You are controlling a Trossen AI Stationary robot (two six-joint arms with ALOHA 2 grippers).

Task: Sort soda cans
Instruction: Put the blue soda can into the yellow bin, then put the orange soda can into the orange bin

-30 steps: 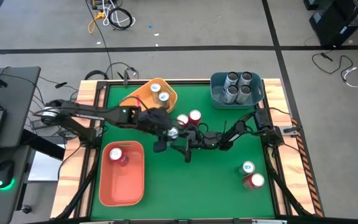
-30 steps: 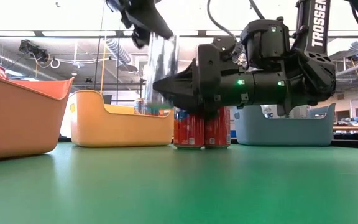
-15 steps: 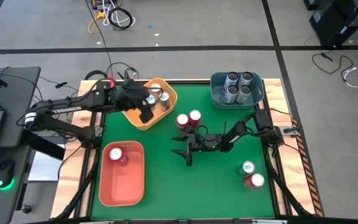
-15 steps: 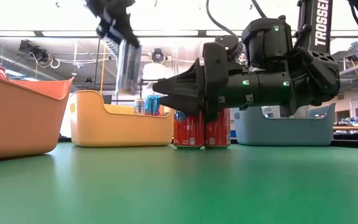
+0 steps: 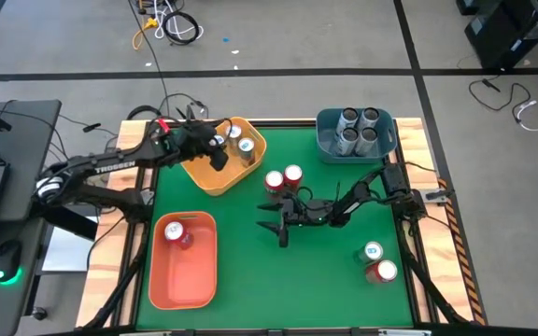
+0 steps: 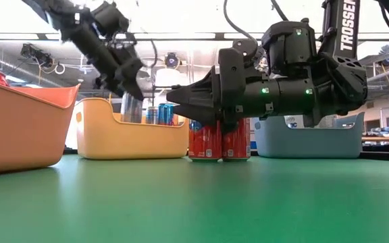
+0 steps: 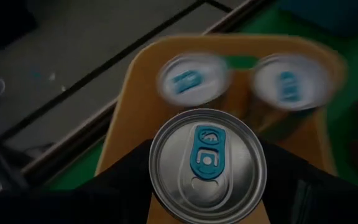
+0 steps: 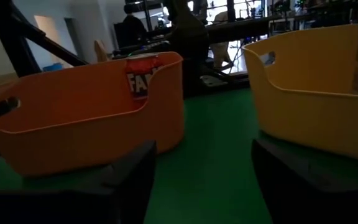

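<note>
Two teal-tabbed cans [image 7: 191,78] in yellow bin [image 7: 135,106] blurred; red pair [image 6: 219,142] half hidden behind right arm.

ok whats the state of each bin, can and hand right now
yellow bin: two teal-top cans standing inside
left hand: over the yellow bin, shut on a teal-top can
right hand: open, empty, low at mid table
orange bin: one red can
blue bin: four grey cans, upright
red pair: upright on table
</note>
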